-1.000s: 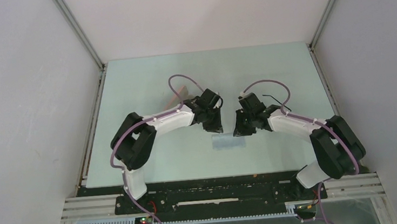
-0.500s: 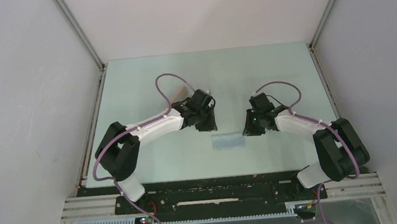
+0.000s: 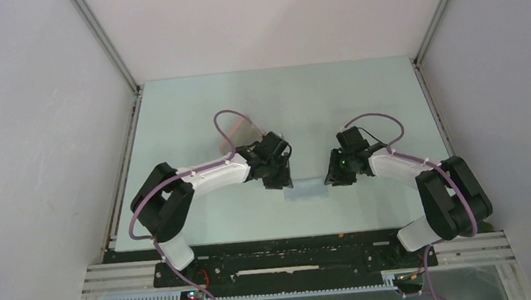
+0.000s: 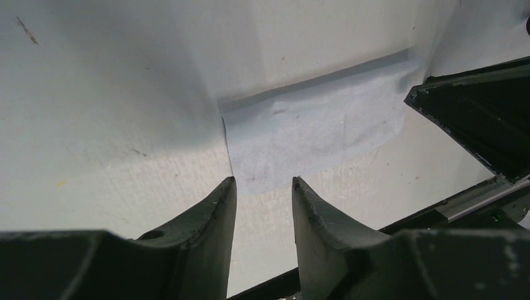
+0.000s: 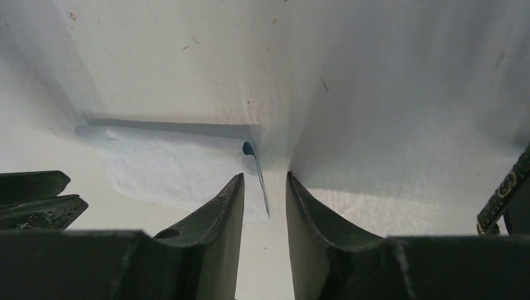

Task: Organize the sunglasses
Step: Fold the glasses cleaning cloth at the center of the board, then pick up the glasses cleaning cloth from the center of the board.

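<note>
A small grey-blue cloth (image 3: pixel 306 190) lies flat on the table between my two grippers. My left gripper (image 3: pixel 284 182) is open by a narrow gap, low over the cloth's left end; the cloth's corner (image 4: pixel 300 137) lies just beyond its fingertips (image 4: pixel 232 185). My right gripper (image 3: pixel 330 178) is also narrowly open at the cloth's right end, where the cloth's raised edge (image 5: pixel 257 175) stands between its tips. A dark strip with a gold mark (image 5: pixel 504 190) at the right edge of the right wrist view may be the sunglasses. They are hidden in the top view.
A salmon-pink case (image 3: pixel 245 128) shows faintly behind the left arm's cable loop. The right gripper's fingers (image 4: pixel 478 119) show in the left wrist view, and the left gripper's fingers (image 5: pixel 34 195) in the right wrist view. The black front rail (image 3: pixel 293 245) runs along the near edge.
Both grippers have opened a little at the two ends of the cloth, and the right one has come down. The left gripper has moved away from the pink case.
</note>
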{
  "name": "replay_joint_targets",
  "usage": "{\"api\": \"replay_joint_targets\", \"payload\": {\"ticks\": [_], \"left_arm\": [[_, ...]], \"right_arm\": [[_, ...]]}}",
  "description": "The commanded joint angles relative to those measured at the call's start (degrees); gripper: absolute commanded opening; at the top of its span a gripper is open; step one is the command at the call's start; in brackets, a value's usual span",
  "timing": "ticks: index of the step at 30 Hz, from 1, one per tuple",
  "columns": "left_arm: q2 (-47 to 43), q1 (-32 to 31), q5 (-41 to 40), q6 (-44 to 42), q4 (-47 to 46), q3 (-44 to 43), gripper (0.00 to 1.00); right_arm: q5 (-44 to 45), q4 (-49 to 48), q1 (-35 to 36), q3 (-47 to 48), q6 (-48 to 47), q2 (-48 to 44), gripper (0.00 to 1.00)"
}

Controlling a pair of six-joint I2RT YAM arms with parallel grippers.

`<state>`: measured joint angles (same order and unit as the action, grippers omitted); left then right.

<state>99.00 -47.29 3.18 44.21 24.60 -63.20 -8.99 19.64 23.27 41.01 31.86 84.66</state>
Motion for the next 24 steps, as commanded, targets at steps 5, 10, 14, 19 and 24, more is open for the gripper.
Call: {"api": "replay_joint_targets", "payload": {"ticks": [5,10,14,19,24], "left_arm": [[-4.5,2.2,-12.4,1.7,0.2,-0.8,0.41],[-0.4,8.0,-16.7,-0.7,3.0,-8.5,0.48],[5.9,11.0,-17.3,-3.0,5.3,-15.2,0.49],[11.0,13.1,-18.7,-4.0,5.1,-18.2,0.48],[12.5,13.3,-19.3,-5.5,2.9,-17.3,0.47]], "right_arm": [[-1.2,-2.3,-0.2,-0.8,0.1,-0.1,0.39],[-1.3,-2.4,-0.3,-0.8,0.2,-0.5,0.39],[-1.2,-1.9,-0.3,-0.8,0.1,-1.2,0.39],[-1.3,-2.0,-0.3,-1.6,0.3,-2.7,0.39],[-1.8,-2.3,-0.3,-2.1,0.3,-2.8,0.39]]}}
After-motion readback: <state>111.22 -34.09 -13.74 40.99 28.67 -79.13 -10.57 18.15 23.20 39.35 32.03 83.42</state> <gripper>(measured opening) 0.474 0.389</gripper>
